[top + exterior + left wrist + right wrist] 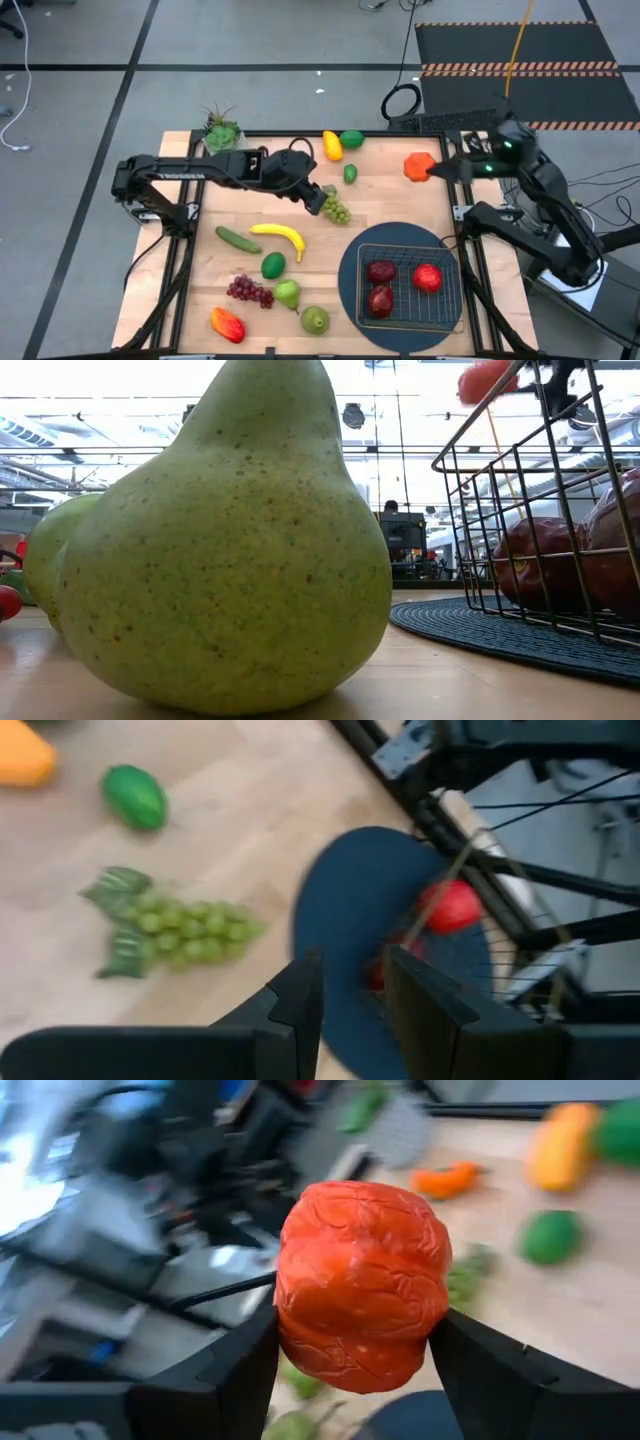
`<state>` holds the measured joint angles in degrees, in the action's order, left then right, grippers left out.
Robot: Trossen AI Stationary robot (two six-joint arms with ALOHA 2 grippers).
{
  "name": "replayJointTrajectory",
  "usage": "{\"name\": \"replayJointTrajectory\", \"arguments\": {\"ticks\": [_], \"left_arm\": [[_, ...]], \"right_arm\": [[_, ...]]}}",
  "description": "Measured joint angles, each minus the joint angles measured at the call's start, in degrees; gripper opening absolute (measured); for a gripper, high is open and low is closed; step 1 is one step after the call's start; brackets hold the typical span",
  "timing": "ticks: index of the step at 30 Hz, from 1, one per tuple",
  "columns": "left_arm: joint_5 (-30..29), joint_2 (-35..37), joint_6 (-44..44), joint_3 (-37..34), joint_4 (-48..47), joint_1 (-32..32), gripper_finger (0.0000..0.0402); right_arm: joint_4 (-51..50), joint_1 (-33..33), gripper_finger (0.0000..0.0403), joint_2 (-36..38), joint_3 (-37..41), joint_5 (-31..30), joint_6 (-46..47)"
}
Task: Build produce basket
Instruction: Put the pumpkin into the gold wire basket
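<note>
My right gripper (432, 170) is shut on an orange-red lobed toy fruit (360, 1285) and holds it high over the table's far right part. It also shows at the top of the low view as the orange-red fruit (485, 380). The wire basket (408, 248) stands on a round dark blue mat (350, 285) at the near right, with three red apples (382, 272) lying inside. My left gripper (352, 965) hovers nearly shut and empty over mid-table. It is just beside the green grapes (175, 925), which lie on the wood. My right gripper pinches the orange-red fruit between its two fingers (240, 1370), one on each opposite side (290, 1320). The fingers come roughly level from the table's right. The fruit is lifted clear of the table and the basket.
A banana (280, 237), a cucumber (238, 239), a lime (273, 265), purple grapes (250, 291), two pears (315, 319) and a red-orange fruit (227, 323) lie at the near left. One pear (230, 550) fills the low view. Yellow and green produce (340, 143) and a potted plant (222, 128) sit by the far edge.
</note>
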<state>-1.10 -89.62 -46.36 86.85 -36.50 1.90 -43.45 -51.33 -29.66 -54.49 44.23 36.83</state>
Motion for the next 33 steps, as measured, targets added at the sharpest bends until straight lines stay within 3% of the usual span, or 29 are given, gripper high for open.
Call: {"name": "replayJointTrajectory", "arguments": {"ticks": [8, 18, 23, 33], "left_arm": [[-6.0, 0.0, -6.1, 0.0, 5.9, -5.1, 0.0106], [-7.0, 0.0, -9.8, 0.0, 10.3, -7.5, 0.0106], [-7.0, 0.0, -10.0, 0.0, 10.2, -8.2, 0.0106], [-7.0, 0.0, -9.0, 0.0, 10.2, -8.3, 0.0106]], "right_arm": [[8.2, 4.0, 0.0236, 10.7, -0.1, 6.7, 7.4], [13.7, 4.2, 0.0236, 15.8, -0.1, 7.1, 10.2], [15.4, 4.2, 0.0235, 15.8, -0.1, 7.0, 3.6], [16.3, 4.2, 0.0235, 15.8, -0.1, 6.9, -18.5]]}}
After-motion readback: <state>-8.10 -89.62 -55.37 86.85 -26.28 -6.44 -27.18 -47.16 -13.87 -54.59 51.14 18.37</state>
